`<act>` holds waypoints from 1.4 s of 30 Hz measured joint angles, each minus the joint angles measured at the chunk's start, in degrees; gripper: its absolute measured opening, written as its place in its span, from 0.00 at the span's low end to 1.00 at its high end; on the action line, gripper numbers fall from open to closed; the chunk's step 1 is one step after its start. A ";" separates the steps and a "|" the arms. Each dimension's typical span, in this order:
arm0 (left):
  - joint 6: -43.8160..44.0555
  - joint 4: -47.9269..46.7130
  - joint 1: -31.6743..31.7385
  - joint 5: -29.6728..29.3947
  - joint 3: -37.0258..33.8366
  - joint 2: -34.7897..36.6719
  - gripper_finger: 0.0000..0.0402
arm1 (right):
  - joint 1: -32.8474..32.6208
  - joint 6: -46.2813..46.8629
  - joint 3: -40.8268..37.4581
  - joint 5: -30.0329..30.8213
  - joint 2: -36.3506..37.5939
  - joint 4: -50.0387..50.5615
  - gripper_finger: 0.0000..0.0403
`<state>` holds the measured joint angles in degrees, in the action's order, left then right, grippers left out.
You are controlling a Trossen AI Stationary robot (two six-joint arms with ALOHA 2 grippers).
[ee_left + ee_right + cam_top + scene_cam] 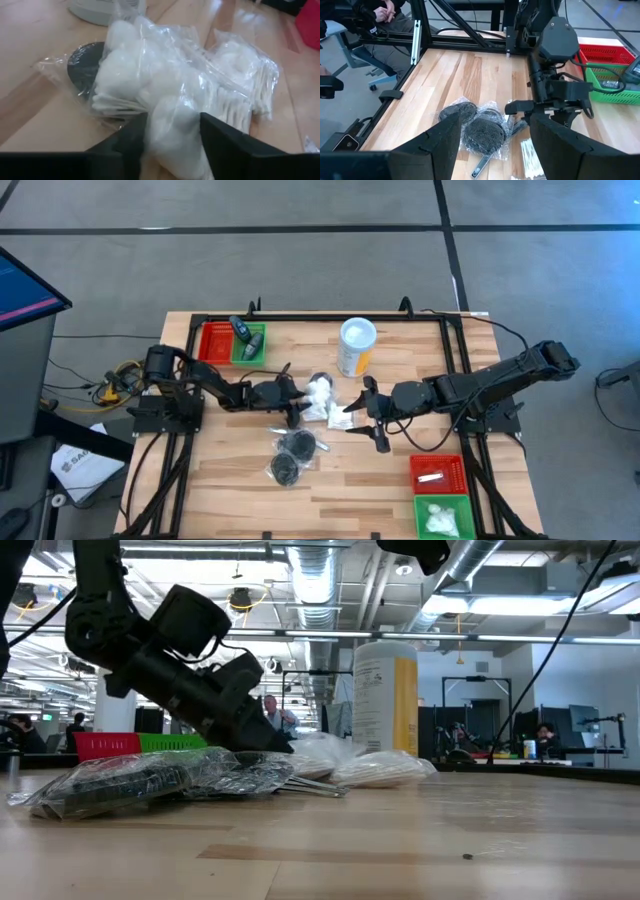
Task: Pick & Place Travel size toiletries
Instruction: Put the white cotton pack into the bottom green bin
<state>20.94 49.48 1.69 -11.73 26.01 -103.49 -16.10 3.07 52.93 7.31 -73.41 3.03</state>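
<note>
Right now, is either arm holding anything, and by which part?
The left gripper has its jaws around the near end of a clear bag of white pads, closing on it. The right gripper holds nothing.

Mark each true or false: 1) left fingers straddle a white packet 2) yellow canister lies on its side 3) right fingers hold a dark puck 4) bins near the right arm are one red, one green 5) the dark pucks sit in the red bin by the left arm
1) True: the left gripper has its fingers on either side of a white packet.
2) False: the yellow canister stands upright.
3) False: the right gripper is open and holds nothing.
4) True: a red bin and a green bin.
5) False: the dark pucks lie on the table.
</note>
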 joint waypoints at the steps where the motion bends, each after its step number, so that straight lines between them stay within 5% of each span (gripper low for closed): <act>1: -0.04 -0.19 0.01 0.00 0.00 0.28 0.37 | 0.00 0.00 0.00 0.00 0.00 0.00 0.56; 10: -2.75 -0.22 0.01 5.28 -0.01 3.40 0.02 | 0.00 -0.01 0.00 0.00 0.00 0.00 0.56; 22: -2.70 -0.15 -0.41 5.45 -0.06 4.47 0.00 | -0.44 2.83 0.00 0.00 0.00 3.56 0.56; 33: -7.53 -0.07 -5.09 5.48 -0.08 15.99 0.00 | -0.25 4.07 0.00 0.05 0.00 3.87 0.56; 42: -13.15 -0.01 -10.90 -3.12 -0.06 24.16 0.00 | 0.59 4.52 0.00 0.21 0.00 0.91 0.56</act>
<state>7.78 49.47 -9.22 -14.85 25.96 -79.33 -15.51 7.60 52.93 7.53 -73.41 3.93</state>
